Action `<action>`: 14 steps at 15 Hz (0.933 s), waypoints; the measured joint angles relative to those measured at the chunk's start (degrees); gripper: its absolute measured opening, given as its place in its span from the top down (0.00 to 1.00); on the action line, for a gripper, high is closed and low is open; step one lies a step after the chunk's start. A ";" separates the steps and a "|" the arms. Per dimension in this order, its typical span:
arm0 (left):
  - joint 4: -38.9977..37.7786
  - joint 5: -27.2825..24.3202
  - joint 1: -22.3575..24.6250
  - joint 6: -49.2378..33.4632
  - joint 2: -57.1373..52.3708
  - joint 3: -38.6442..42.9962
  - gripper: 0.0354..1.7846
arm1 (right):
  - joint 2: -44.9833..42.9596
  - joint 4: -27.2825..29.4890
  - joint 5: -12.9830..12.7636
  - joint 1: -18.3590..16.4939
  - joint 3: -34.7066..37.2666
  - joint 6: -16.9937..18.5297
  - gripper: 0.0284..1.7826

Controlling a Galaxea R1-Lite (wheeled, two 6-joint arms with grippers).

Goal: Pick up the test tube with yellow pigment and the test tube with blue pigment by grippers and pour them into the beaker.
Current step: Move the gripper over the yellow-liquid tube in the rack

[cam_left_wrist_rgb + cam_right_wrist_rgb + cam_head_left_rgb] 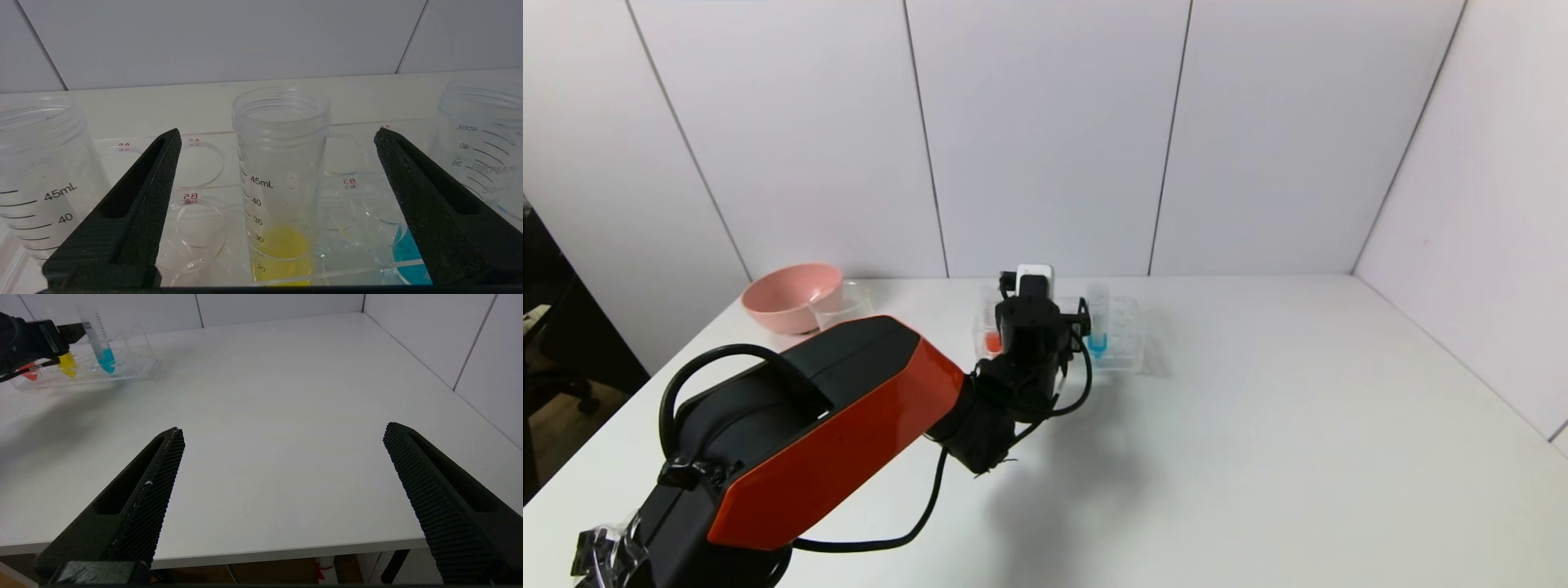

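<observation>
Three tubes stand upright in the clear tube rack (pixel 1123 339) at the far middle of the white table (pixel 1258 425). The test tube with yellow pigment (pixel 280 183) sits in the middle, open-topped, with yellow liquid filling only its tip, below the 30 mark. The test tube with blue pigment (pixel 1098 322) stands in the rack on the robot's right of it, blue liquid in its tip. The red-liquid tube (pixel 992 339) stands on the other side, partly hidden behind the arm. The beaker (pixel 841 304) stands at the far left of the table, touching or just beside the pink bowl (pixel 791 296); no contents can be made out in either.

The left gripper (pixel 278 141) is at the rack, its jaws spread wide. The yellow tube stands between them, clear of both fingers (pixel 141 192); neither pad touches it. The left arm reaches forward from the near left of the table, wrist level, pointing straight at the rack's near face.

The right gripper (pixel 284 435) is low over the table's near edge, well apart from the rack, its jaws also wide apart and holding nothing.
</observation>
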 joint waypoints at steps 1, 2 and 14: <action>0.18 0.07 0.09 0.00 0.33 -0.52 0.07 | 0.00 0.00 0.02 0.00 0.00 0.00 0.00; 0.20 0.05 0.17 0.00 0.61 -0.80 0.07 | 0.00 0.00 0.00 0.00 0.00 0.00 0.00; 2.21 -0.50 0.50 -0.07 1.79 -1.68 0.66 | 0.00 0.02 0.00 0.02 0.00 0.00 0.00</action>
